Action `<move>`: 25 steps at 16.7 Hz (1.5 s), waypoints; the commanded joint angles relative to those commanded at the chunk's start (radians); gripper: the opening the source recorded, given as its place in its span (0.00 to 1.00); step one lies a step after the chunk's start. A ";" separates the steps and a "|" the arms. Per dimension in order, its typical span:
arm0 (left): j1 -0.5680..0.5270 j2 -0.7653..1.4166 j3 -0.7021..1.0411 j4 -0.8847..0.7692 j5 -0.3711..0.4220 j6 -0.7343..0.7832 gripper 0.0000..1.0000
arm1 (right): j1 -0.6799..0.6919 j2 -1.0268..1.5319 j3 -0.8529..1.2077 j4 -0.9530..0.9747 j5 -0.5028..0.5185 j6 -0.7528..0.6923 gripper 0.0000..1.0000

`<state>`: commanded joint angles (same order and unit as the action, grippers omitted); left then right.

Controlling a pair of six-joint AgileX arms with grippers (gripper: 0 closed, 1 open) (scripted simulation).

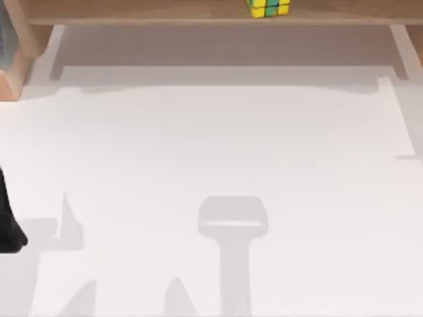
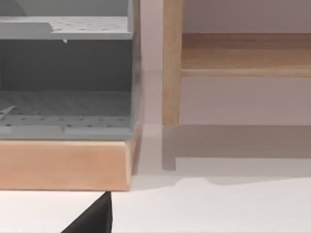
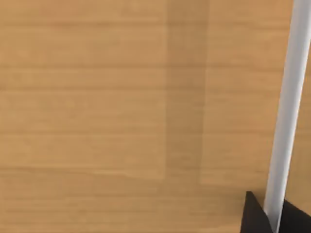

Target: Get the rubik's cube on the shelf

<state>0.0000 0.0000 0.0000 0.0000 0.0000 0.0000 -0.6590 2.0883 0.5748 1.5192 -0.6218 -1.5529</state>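
The rubik's cube point(image 1: 268, 7), with yellow, green and blue stickers, rests on the light-brown wooden shelf point(image 1: 132, 10) at the far edge of the table, a little right of the middle. No gripper touches it. My left arm point(image 1: 8, 224) is parked low at the table's left edge; a dark part of the left gripper point(image 2: 93, 219) looks toward the shelf's left support point(image 2: 172, 63) and board point(image 2: 243, 53). My right gripper point(image 3: 274, 218) hangs close over a light-brown wooden surface point(image 3: 97, 97), with a white-grey rod between its fingers.
A grey perforated rack on a wooden base point(image 2: 63, 162) stands at the far left, beside the shelf's left support, and also shows in the top view as the wooden base point(image 1: 12, 76). The white tabletop point(image 1: 211, 165) stretches in front of the shelf.
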 joint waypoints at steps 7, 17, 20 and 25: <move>0.000 0.000 0.000 0.000 0.000 0.000 1.00 | 0.080 0.056 0.151 -0.097 0.081 -0.001 0.00; 0.000 0.000 0.000 0.000 0.000 0.000 1.00 | 0.129 0.126 0.314 -0.190 0.137 -0.005 0.00; 0.000 0.000 0.000 0.000 0.000 0.000 1.00 | 0.162 0.158 0.396 -0.243 0.168 -0.001 0.00; 0.000 0.000 0.000 0.000 0.000 0.000 1.00 | 0.159 0.160 0.401 -0.251 0.170 0.002 0.00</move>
<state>0.0000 0.0000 0.0000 0.0000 0.0000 0.0000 -0.5000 2.2480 0.9757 1.2687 -0.4515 -1.5509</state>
